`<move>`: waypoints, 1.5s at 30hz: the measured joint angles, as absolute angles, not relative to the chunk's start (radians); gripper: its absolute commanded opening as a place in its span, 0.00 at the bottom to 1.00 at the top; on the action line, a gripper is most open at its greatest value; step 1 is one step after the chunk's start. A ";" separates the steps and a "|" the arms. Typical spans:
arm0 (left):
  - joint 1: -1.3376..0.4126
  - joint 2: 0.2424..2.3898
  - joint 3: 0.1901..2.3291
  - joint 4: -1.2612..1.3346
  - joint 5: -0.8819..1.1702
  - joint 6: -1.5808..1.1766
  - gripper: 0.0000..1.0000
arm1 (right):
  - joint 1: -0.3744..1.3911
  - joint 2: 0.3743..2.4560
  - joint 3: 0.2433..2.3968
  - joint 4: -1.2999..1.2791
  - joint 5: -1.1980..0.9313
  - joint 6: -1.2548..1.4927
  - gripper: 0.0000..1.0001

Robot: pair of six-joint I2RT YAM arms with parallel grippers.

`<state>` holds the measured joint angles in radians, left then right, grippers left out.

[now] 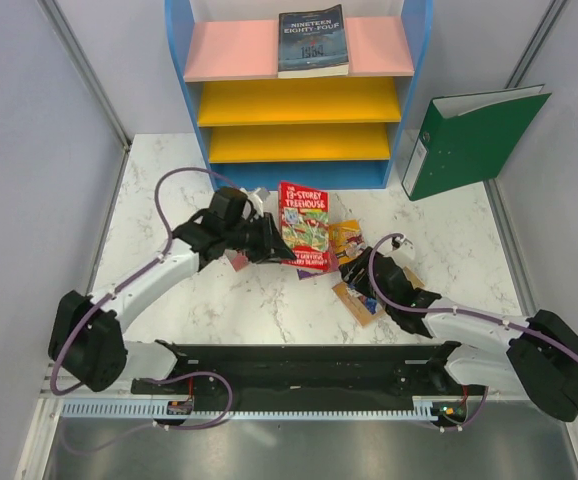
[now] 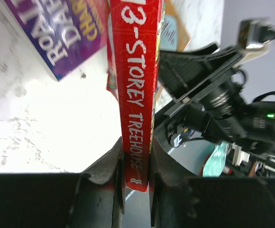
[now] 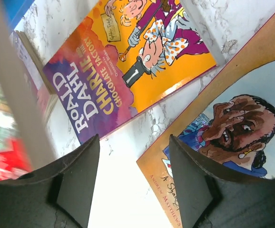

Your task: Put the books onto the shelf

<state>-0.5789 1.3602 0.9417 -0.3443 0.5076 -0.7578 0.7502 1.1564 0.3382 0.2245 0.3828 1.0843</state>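
One book [image 1: 312,40] lies atop the shelf [image 1: 299,101], the binder [image 1: 474,140] at its right.

A green ring binder [image 1: 474,140] stands upright on the marble table [image 1: 449,240].

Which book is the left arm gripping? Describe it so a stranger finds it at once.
Start at the blue shelf at the back. Just before its base, the jaws of the left gripper clamp a book by its spine. It is the red 13-Storey Treehouse; the purple-orange book and the tan book beside it lie flat.
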 measured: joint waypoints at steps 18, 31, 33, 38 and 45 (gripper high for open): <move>-0.464 1.459 1.835 -0.635 0.691 -0.628 0.02 | 0.750 1.179 0.332 0.223 0.378 1.077 0.68; -0.329 1.940 2.482 -0.600 0.887 -0.865 0.02 | 0.750 1.229 0.335 0.247 0.353 1.068 0.68; -0.317 1.972 2.482 -0.555 0.904 -0.933 0.02 | 0.750 1.233 0.335 0.250 0.351 1.066 0.68; -0.295 2.038 2.482 -0.428 0.925 -1.078 0.02 | 0.750 1.243 0.336 0.265 0.343 1.065 0.68; -0.282 2.124 2.482 -0.279 0.952 -1.223 0.02 | 0.750 1.251 0.336 0.278 0.333 1.059 0.68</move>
<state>-0.2825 2.1239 2.4825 -0.2790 0.9520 -1.2232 0.7498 1.2510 0.3359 0.2779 0.3332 1.0592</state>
